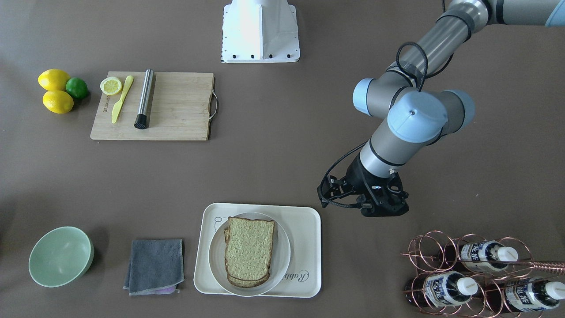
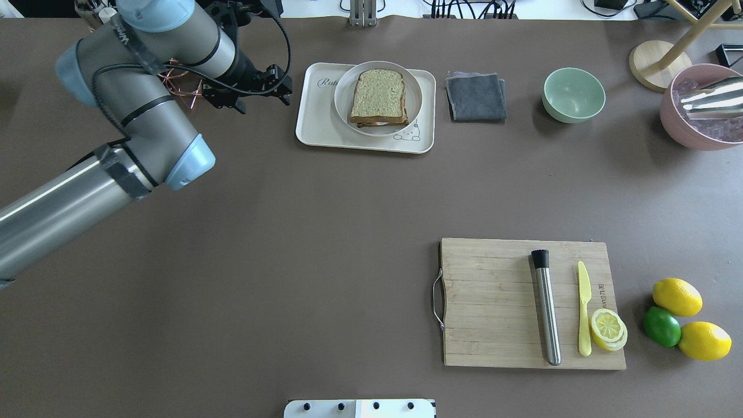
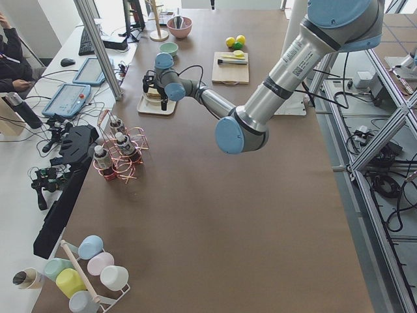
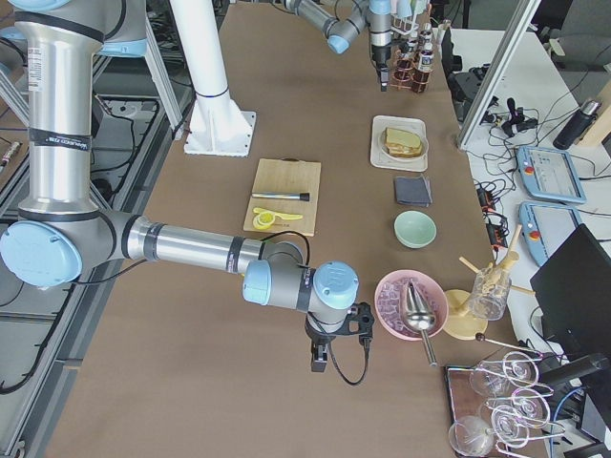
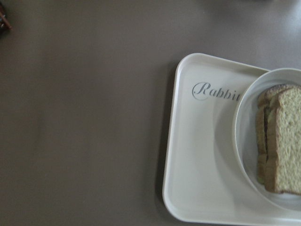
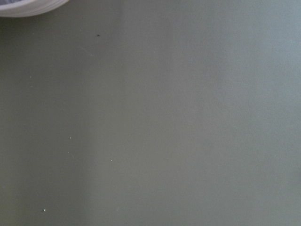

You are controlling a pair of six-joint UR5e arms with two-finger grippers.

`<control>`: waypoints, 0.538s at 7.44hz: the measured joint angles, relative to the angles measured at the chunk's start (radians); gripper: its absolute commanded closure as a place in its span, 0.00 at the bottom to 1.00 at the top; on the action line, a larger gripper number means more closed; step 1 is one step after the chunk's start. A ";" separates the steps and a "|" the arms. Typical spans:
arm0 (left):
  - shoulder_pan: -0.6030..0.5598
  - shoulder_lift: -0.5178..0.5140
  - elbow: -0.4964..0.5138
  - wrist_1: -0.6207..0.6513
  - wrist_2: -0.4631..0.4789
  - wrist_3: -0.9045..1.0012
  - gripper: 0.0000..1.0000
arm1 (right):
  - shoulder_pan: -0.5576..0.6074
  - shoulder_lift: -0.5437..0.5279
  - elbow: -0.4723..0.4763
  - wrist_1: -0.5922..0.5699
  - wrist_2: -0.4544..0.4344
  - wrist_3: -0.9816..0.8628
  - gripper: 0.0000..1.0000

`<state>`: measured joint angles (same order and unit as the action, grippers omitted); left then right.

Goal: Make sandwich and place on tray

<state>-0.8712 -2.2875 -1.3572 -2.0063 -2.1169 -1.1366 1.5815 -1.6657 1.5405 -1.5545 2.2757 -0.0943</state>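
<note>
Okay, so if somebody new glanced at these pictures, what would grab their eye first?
Probably the sandwich, stacked on a round white plate that sits on the cream tray near the operators' side of the table. Next, the left gripper on its big grey arm, hanging over bare table beside the tray. Then the bright lemons and lime next to the wooden cutting board.

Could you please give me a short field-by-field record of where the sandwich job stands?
sandwich: assembled, lying on the white plate
plate: inside the tray
left gripper: over bare table beside the tray, holding nothing visible; jaws unclear
right gripper: far off, near the pink bowl; state unclear
status: apparently done
</note>
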 measured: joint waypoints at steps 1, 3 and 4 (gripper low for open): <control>-0.003 0.135 -0.180 0.050 -0.012 0.018 0.02 | 0.000 -0.002 0.001 0.000 0.001 0.000 0.00; -0.057 0.475 -0.465 0.084 -0.029 0.253 0.02 | 0.000 0.001 0.008 0.001 0.003 0.001 0.00; -0.142 0.619 -0.521 0.088 -0.064 0.449 0.02 | -0.001 0.002 0.009 0.004 0.004 0.003 0.00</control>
<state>-1.0131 -1.6681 -1.8783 -1.9181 -2.1813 -0.6874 1.5807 -1.6633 1.5500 -1.5505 2.2793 -0.0918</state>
